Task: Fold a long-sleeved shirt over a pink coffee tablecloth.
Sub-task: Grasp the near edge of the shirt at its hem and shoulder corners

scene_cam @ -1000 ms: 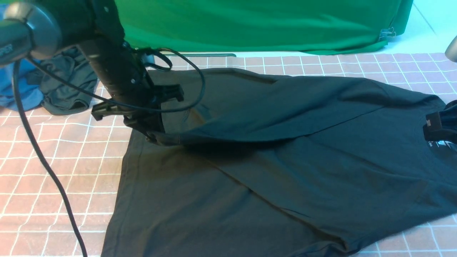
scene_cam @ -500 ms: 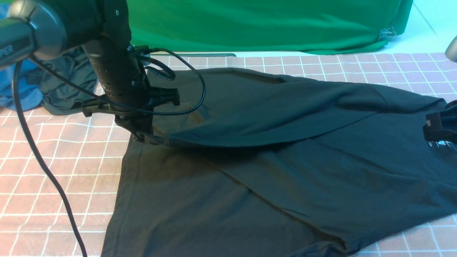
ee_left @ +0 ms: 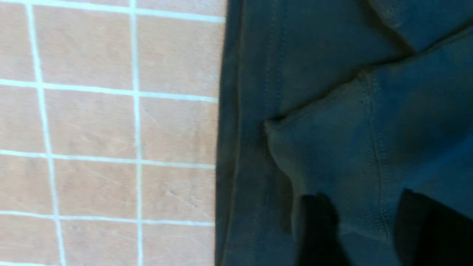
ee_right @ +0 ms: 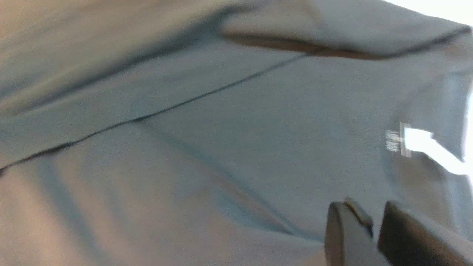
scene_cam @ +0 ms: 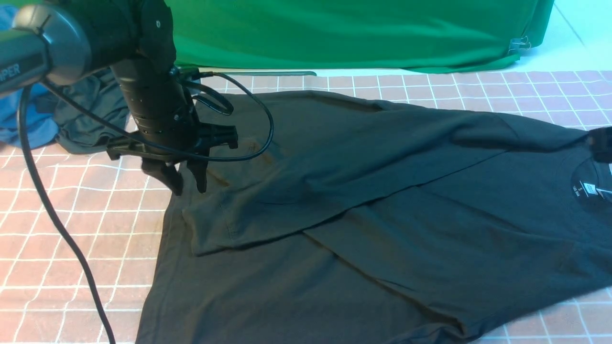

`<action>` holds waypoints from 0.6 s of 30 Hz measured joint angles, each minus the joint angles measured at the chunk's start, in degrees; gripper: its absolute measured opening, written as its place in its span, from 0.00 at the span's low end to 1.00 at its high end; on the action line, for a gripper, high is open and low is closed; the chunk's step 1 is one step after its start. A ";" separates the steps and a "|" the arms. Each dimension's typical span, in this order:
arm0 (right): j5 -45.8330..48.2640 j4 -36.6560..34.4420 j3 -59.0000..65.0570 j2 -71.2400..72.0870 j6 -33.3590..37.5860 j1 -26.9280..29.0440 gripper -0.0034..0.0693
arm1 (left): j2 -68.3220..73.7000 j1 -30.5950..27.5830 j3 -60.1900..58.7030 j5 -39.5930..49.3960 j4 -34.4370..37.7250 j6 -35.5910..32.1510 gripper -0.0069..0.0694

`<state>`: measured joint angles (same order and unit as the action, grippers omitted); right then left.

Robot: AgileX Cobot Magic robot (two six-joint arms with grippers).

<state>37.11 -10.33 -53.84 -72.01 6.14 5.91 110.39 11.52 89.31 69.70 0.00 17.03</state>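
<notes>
- The left arm's fingers (scene_cam: 170, 180) have just let go; the sleeve (scene_cam: 296, 191) now lies flat across the long-sleeved shirt (scene_cam: 382, 258), spread on the pink coffee tablecloth (scene_cam: 71, 229).
- The right arm's fingers (ee_right: 343, 236), slightly parted near the neck label (ee_right: 414, 140), hold nothing.
- This sleeve fold looks finished.

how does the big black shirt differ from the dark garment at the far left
The long-sleeved shirt lies spread flat with a sleeve folded across its body; the dark garment is bunched in a heap. The shirt covers much of the pink tablecloth; the garment takes only a far corner. The shirt shows a white neck label; the garment shows none. Both are dark fabric.
</notes>
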 joint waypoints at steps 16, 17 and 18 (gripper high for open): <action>7.87 -0.90 -10.57 -19.42 -1.31 7.20 0.44 | 0.60 12.49 0.00 -3.85 3.58 -6.48 0.63; 7.87 -0.92 -10.57 -19.48 -1.25 6.96 0.44 | 0.69 12.70 0.00 -4.28 3.58 -7.23 0.63; 7.87 -1.05 -10.57 -19.48 -0.98 6.19 0.44 | 0.85 14.30 0.00 -7.43 3.54 -9.68 0.63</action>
<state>44.97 -11.38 -64.41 -91.49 5.16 12.09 111.23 25.82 89.31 62.27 3.54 7.35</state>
